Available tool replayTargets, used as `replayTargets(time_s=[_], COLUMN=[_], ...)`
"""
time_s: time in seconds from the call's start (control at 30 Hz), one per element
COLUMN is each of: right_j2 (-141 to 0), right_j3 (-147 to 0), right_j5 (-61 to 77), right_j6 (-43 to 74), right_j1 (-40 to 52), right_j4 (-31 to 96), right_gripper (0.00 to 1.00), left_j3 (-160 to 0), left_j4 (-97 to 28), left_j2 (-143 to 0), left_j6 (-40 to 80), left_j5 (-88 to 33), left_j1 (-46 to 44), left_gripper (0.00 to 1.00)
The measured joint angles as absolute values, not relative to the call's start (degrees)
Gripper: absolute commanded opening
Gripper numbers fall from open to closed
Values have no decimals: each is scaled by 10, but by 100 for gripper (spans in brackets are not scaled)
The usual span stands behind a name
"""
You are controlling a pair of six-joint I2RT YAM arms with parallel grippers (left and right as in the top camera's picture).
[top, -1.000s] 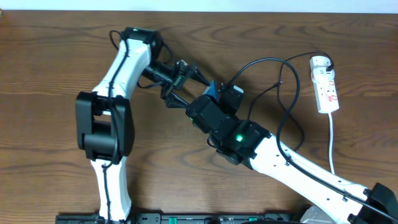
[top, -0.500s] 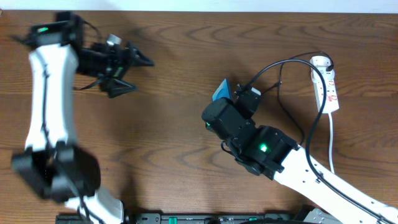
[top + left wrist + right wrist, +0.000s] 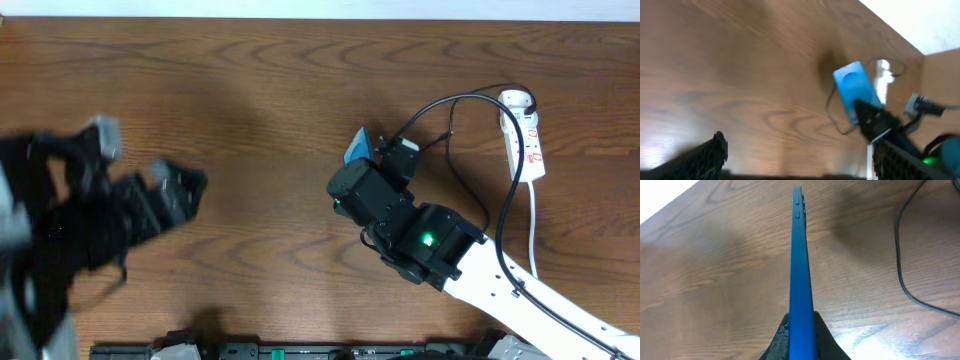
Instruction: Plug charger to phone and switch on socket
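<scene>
My right gripper [image 3: 362,160] is shut on the phone [image 3: 357,147], holding it on edge above the table's middle. In the right wrist view the blue phone [image 3: 799,255] runs edge-on away from the fingers [image 3: 784,337]. The charger [image 3: 470,98], a thin black cable, arcs from the white socket [image 3: 526,140] at the right toward that gripper; its tip is hidden. My left gripper [image 3: 178,185] is blurred at the far left, open and holding nothing. The left wrist view shows the phone [image 3: 854,89] far off, with the left gripper [image 3: 800,167] wide apart.
The socket's white cord [image 3: 534,230] runs toward the near edge on the right. Loops of black cable [image 3: 901,265] lie on the wood right of the phone. The right arm [image 3: 500,275] crosses the near right corner.
My left arm has swung from beside the phone to the far left and toward the near edge, staying open. The right gripper kept the phone and shifted slightly right.
</scene>
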State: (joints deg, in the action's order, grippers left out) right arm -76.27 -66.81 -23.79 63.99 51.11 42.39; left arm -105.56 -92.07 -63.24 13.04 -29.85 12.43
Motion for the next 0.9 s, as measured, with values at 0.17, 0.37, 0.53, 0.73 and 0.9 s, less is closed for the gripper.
replayTargets(time_s=[0.17, 0.37, 0.53, 0.73, 0.9], right_j2=[-763, -760, -723, -658, -634], right_j3=[-668, -668, -668, -665, -595], right_j5=[-231, -207, -129, -63, 23], right_j6=[614, 602, 569, 543, 531], right_j1=[511, 500, 446, 354, 294], right_j4=[424, 433, 435, 421, 288], right_gripper=[1, 1, 1, 1, 1], left_j3=[-1020, -878, -684, -488, -412], left_j4=[-913, -825, -703, -519, -429], left_j2=[-515, -405, -368, -391, -430], left_j6=[136, 175, 257, 356, 422], left_j5=[-255, -237, -236, -294, -356], left_j1=[124, 124, 124, 124, 124], left_gripper=[94, 94, 94, 94, 94])
